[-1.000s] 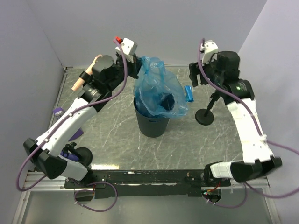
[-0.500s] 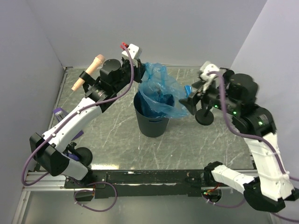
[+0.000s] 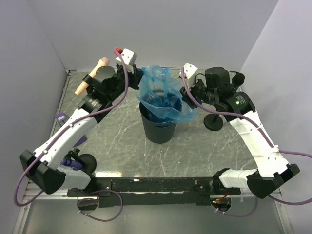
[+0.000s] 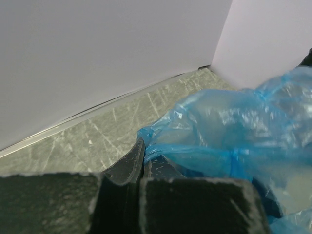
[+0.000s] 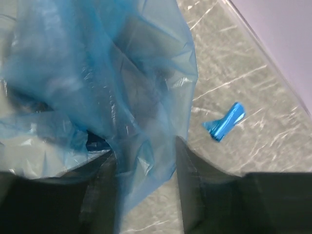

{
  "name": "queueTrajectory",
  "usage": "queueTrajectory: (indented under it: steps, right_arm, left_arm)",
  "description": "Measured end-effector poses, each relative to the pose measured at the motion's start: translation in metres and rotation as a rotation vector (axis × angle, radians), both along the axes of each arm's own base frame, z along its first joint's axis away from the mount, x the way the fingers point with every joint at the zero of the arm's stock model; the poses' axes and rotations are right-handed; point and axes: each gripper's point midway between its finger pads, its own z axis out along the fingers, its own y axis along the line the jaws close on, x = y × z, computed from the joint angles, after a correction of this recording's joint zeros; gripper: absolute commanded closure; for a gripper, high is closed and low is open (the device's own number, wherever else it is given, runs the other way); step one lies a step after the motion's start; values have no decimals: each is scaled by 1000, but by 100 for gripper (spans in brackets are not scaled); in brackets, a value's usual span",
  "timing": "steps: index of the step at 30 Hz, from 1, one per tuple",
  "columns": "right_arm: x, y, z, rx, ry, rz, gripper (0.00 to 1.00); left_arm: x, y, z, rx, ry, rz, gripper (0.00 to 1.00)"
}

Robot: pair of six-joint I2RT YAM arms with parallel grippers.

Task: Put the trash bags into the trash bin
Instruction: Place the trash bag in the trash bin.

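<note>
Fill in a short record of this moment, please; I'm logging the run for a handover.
container: dark round plastic bin, upright on the grey marbled table
loose film: translucent bright-blue plastic film bag, bunched over the bin's mouth, partly inside
stray piece: small tight blue roll, lying on the table outside the bin
left fingers: shut on the bag's edge
right fingers: open, bag film between them

Bright, even diffuse light, soft faint shadows, sheen on the trash bag (image 4: 229,117), wrist-view foregrounds blurred
</note>
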Motion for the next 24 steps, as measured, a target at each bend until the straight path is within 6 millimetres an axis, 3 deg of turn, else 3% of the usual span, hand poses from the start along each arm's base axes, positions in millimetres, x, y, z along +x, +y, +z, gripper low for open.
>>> queueTrajectory:
  steps: [6,7,10,15,18,24]
  right_arm:
    - [-7,13,35,70,-52,77,65]
    - [-10,16,41,86,-57,97,69]
    - [-18,23,50,122,-55,143,97]
    - [-15,28,40,139,-15,145,100]
    - [4,26,29,152,19,110,100]
    - [74,-3,-15,177,141,-63,100]
  left_arm:
    - [-5,34,2,19,13,54,99]
    - [-5,38,0,27,21,59,99]
    - [-4,44,-9,54,49,58,99]
    - [-4,34,-35,137,111,-13,99]
    - [9,28,-54,196,139,-28,99]
    - [40,25,-109,327,208,-34,99]
